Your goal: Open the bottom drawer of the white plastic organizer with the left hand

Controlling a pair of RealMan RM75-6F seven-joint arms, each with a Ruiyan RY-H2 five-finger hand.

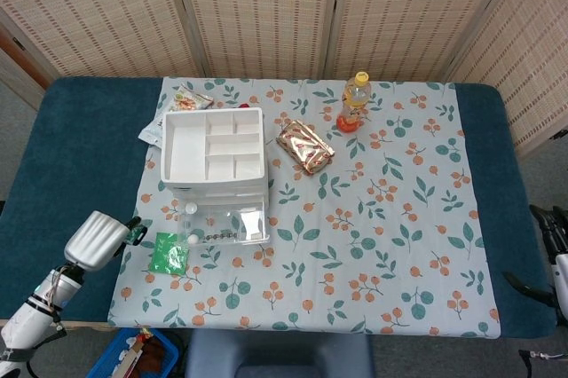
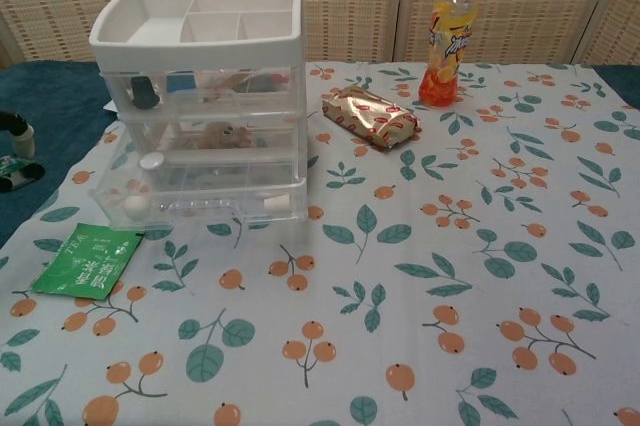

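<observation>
Organizer (image 1: pixel 213 154) (image 2: pixel 198 41) stands on the floral cloth (image 1: pixel 373 218) (image 2: pixel 450 276) at the left part of the table (image 1: pixel 89 147); white compartmented top tray, clear drawers below. Bottom drawer (image 1: pixel 226 223) (image 2: pixel 200 191) stands pulled out, its front well forward of the two drawers above. Inside it: a small white ball (image 1: pixel 190 239) (image 2: pixel 133 203) near the front left corner and other small items too blurred to identify.

Left hand (image 1: pixel 98 236) is off the cloth, over the blue table cover at the near left corner, well apart from the drawer and holding nothing. Head view shows mostly the pale back of the hand; dark fingers (image 1: pixel 135 231) project toward the organizer. Chest view catches only dark fingertips (image 2: pixel 14 151) at the left frame edge. The fingers are mostly curled, not spread.

Right hand: only dark parts at the right edge of the head view (image 1: pixel 550 258); pose cannot be judged.

Green packet (image 1: pixel 168 253) (image 2: pixel 86 259) lies flat on the cloth just in front-left of the drawer. Foil-wrapped pack (image 1: pixel 304 147) (image 2: pixel 372 116) lies right of the organizer. Orange drink bottle (image 1: pixel 354 102) (image 2: pixel 449 38) stands upright behind it. Snack bags (image 1: pixel 182 103) lie behind the organizer.
</observation>
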